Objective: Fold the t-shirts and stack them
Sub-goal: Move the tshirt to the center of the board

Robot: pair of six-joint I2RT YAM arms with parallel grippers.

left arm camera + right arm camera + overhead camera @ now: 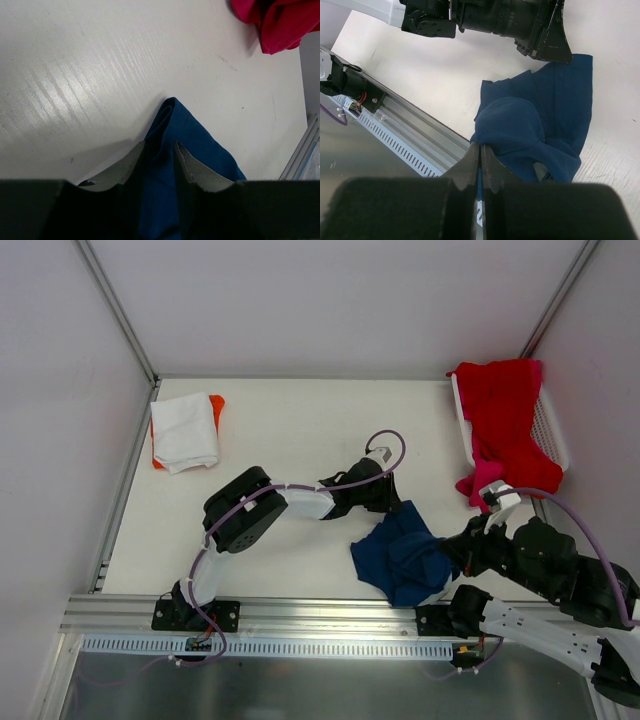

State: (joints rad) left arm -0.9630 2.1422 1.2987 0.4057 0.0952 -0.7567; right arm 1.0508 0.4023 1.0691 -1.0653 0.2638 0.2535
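Note:
The navy blue t-shirt (403,553) lies crumpled at the table's near right. My left gripper (388,496) pinches its far corner; in the left wrist view the blue cloth (172,145) runs between the fingers. My right gripper (452,558) is shut on the shirt's near right edge, with the blue cloth (520,130) bunched at its tips. A folded white t-shirt (185,430) lies on an orange one (217,403) at the far left. Red (505,400) and pink (480,480) shirts hang from the basket at the far right.
The white mesh basket (550,430) stands against the right wall. A metal rail (300,615) runs along the table's near edge. Frame posts stand at both far corners. The red cloth (280,20) shows at the top right of the left wrist view.

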